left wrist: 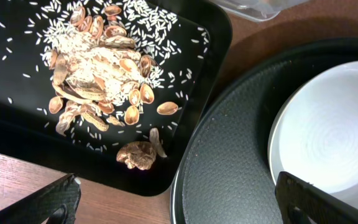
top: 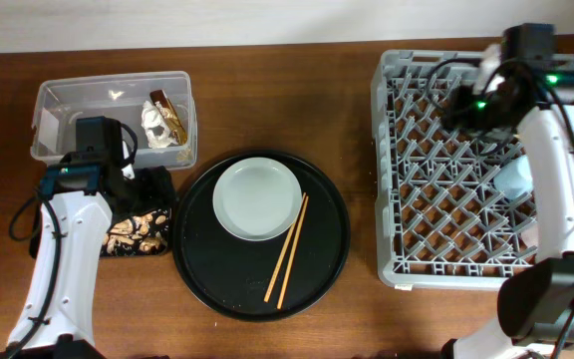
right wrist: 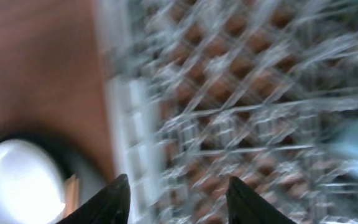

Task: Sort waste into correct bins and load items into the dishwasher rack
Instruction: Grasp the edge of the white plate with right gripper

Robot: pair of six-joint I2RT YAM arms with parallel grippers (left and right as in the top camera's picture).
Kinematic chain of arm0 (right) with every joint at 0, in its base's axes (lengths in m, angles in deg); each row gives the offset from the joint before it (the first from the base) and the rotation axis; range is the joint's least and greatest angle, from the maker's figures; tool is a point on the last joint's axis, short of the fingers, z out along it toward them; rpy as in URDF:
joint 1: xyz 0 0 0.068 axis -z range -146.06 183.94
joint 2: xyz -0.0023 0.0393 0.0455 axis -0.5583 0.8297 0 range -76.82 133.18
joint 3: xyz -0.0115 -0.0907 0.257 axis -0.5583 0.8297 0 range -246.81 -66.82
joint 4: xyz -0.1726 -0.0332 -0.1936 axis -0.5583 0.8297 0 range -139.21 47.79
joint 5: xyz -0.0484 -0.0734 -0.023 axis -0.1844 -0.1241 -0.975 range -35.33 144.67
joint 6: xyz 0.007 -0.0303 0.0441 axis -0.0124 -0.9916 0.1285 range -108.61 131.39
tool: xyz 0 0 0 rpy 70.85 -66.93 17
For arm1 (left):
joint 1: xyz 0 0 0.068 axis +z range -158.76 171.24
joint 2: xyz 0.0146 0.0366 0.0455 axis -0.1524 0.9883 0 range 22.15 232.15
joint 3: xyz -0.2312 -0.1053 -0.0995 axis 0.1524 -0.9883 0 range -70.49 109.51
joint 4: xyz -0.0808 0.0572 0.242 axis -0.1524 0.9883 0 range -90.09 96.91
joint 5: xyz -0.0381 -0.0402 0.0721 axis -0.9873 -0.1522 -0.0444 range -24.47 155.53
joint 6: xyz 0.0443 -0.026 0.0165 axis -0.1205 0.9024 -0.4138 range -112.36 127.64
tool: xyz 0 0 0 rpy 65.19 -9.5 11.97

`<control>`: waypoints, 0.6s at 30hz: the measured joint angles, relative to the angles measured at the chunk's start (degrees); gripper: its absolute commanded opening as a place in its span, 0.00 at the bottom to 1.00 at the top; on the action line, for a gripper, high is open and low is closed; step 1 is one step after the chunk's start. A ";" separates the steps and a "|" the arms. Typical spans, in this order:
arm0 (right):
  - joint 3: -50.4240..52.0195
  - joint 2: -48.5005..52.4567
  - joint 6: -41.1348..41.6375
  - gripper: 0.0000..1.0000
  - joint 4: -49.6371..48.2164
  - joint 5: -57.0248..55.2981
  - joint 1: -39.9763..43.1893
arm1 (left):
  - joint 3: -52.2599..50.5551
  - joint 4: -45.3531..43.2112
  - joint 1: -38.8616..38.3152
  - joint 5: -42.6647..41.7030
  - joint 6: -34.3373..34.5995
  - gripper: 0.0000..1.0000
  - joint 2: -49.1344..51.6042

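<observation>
Wide open, the left gripper (left wrist: 179,205) hangs beside the food scraps (left wrist: 98,68) in the black tray (left wrist: 17,124); I think the blurred right gripper (right wrist: 179,199) is half open over the rack (right wrist: 241,93); plate (top: 257,197) on round tray (top: 327,249).

bare table (top: 362,150) between round tray (top: 327,269) and rack (top: 385,150); pegs (top: 446,189) crowd rack

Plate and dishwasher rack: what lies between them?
The overhead view shows the wooden chopsticks on the round black tray, beside the plate, then a bare strip of table before the dishwasher rack.
</observation>
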 measured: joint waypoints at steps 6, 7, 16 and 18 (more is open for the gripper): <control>1.62 0.07 0.46 0.59 2.05 4.35 -16.37 | 0.00 0.33 0.00 0.00 0.00 0.99 0.00; 2.64 0.07 1.27 0.58 1.25 4.17 -18.78 | 0.00 0.33 0.00 0.00 0.00 0.99 0.00; 19.58 4.42 10.86 0.57 -22.08 -1.64 -35.78 | 0.00 0.79 0.00 -0.02 0.00 0.99 0.00; 21.84 6.38 13.18 0.53 -24.68 -4.96 -37.92 | 0.00 0.79 0.00 -0.02 0.00 0.99 0.00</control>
